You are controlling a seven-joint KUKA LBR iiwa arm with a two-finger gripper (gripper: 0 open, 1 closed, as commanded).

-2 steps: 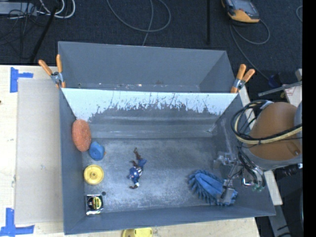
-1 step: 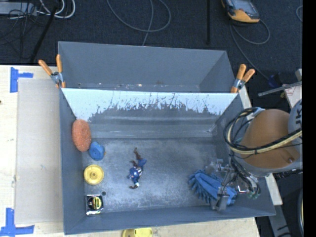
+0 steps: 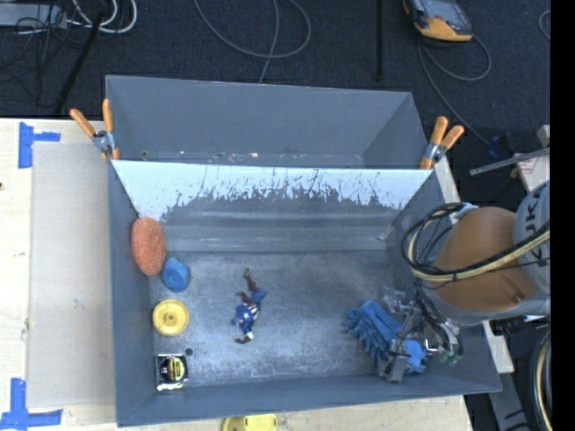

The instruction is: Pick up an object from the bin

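Blue bristly brush-like thing (image 3: 370, 324) is seen in the camera view at the lower right of the grey bin (image 3: 269, 133), on the floor near the right wall and close to the front wall. The arm's end is placed directly over its right part; the jaws are lowered onto or just beside the bristles there, with dark metal parts and a bit of blue overlapping. Whether the jaws are wide, narrow or closed on the bristles cannot be told, since the wrist hardware covers them. The orange cover (image 3: 481, 259) of the arm is seen above the bin's right wall, ringed by black cables (image 3: 422, 241). The other things are laid well apart from the jaws. A small blue figurine (image 3: 246, 312) is lying near the middle of the floor. Along the left wall, from back to front, an orange oval sponge-like lump (image 3: 148, 245), a small blue cap (image 3: 175, 275) touching or just beside it, a yellow round disc (image 3: 171, 317) and a black-and-yellow tape measure (image 3: 171, 369) in the front left corner are seen.
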